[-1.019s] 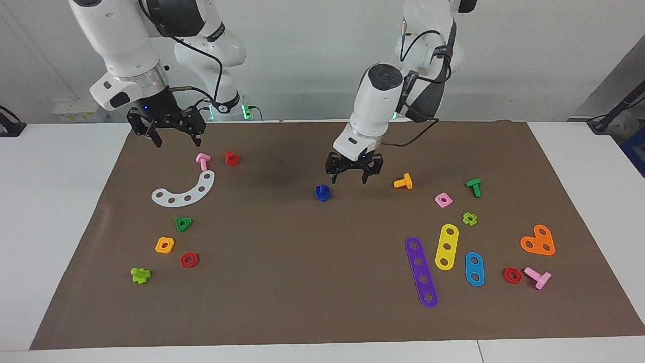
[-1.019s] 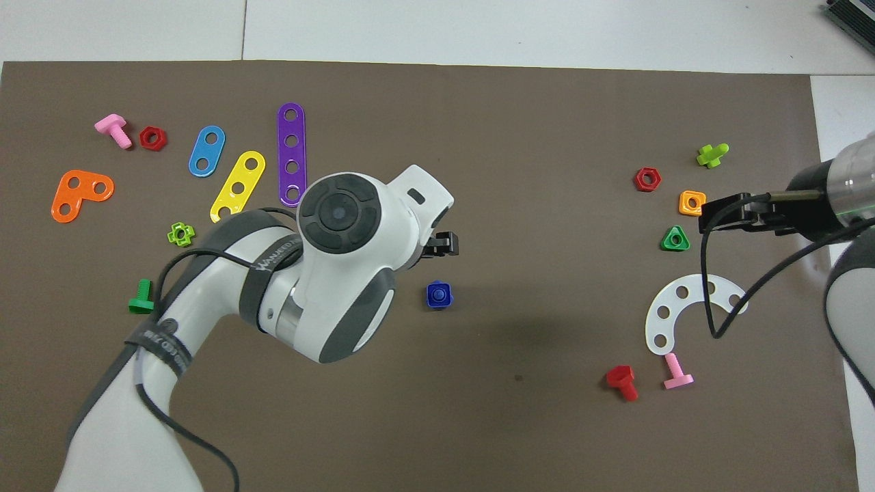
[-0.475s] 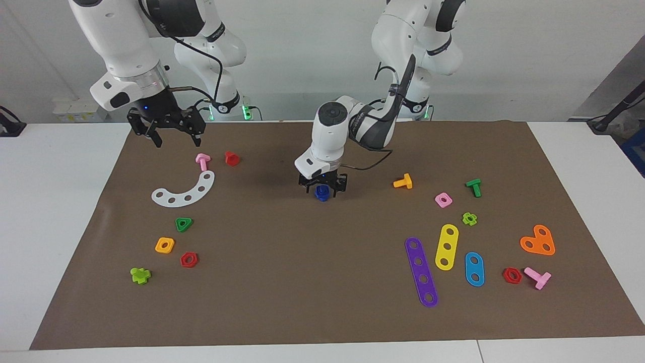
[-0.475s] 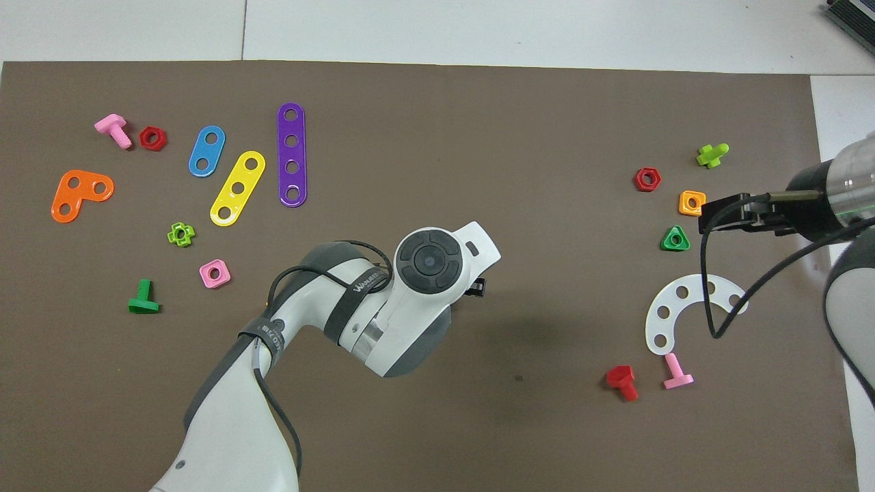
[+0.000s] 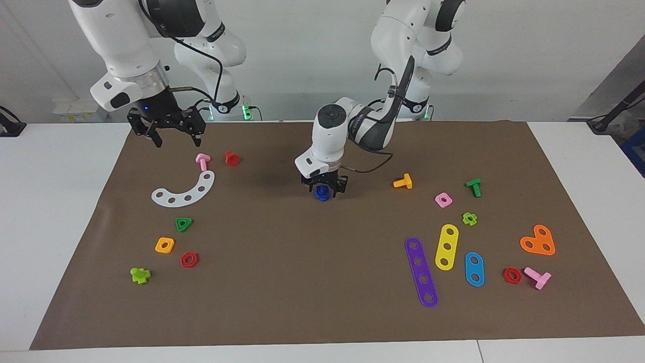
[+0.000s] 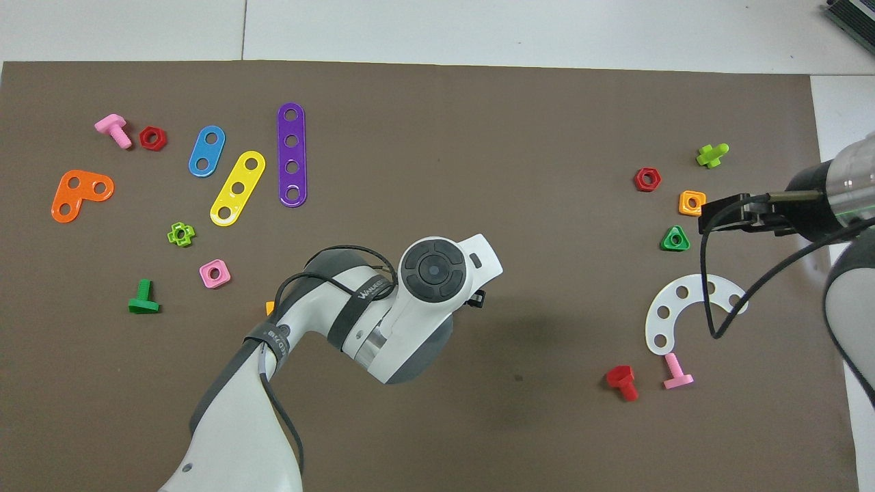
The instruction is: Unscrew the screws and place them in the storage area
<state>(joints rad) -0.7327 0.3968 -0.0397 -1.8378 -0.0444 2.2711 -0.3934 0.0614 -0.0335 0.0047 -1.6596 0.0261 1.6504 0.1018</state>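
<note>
The dark-blue bolt with its nut [image 5: 322, 192] stands on the brown mat [image 5: 312, 282] near the middle of the table. My left gripper [image 5: 323, 188] is down on the mat around it, with the blue piece showing between the black jaws. In the overhead view the left wrist covers the bolt, and only a black edge of the left gripper [image 6: 476, 298] shows. My right gripper [image 5: 175, 136] is open and empty. It waits in the air over the mat's edge at the right arm's end, and it also shows in the overhead view [image 6: 711, 213].
At the right arm's end lie a pink bolt [image 5: 202, 161], a red bolt [image 5: 232, 158], a white curved strip [image 5: 184, 190] and several nuts [image 5: 184, 224]. At the left arm's end lie an orange bolt [image 5: 403, 181], a purple strip [image 5: 421, 272] and other coloured pieces.
A second ago my left gripper hung beside and above the blue bolt. It swung over and came down around it half a second ago and has hardly moved since. The right arm has not moved.
</note>
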